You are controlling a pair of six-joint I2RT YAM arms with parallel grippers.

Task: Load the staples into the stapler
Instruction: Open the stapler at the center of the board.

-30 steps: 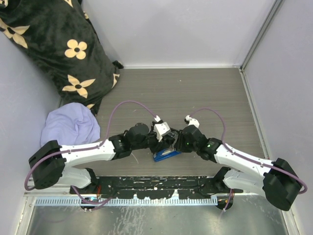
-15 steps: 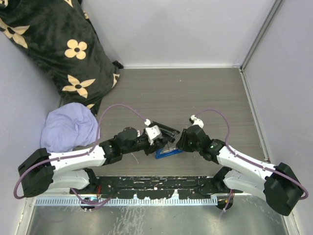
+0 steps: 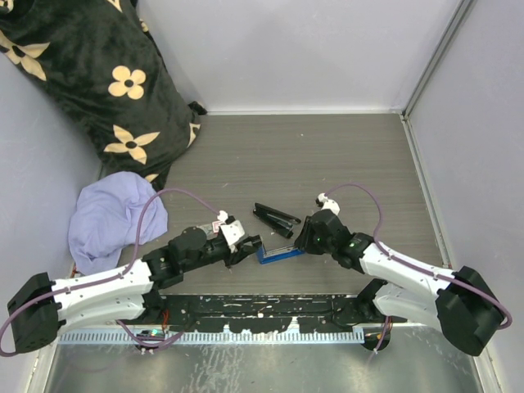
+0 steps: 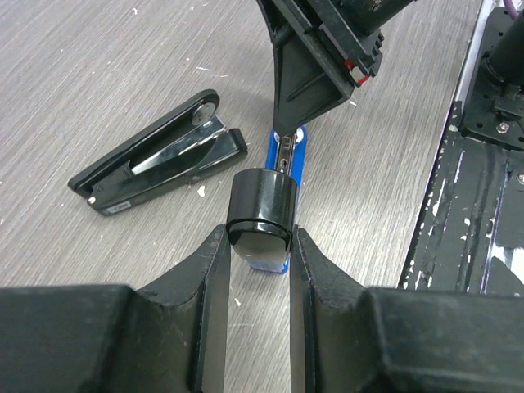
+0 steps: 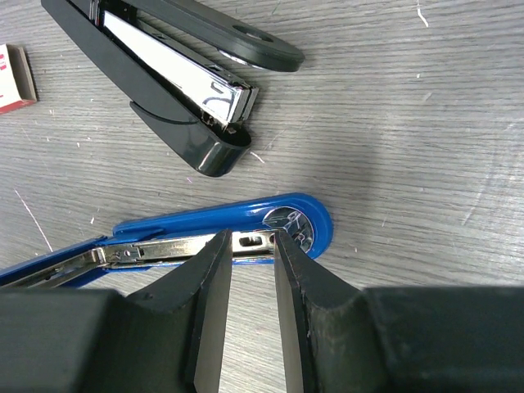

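My left arm and right arm: white link shells, black joints, purple cable looped over each. Fingers matte black.

Overhead view of a grey wood-grain table. Reaching in from the near edge, the left gripper and the right gripper sit at opposite ends of a blue stapler. A black stapler lies just behind it. A lavender cloth and a flowered black cushion sit far left.
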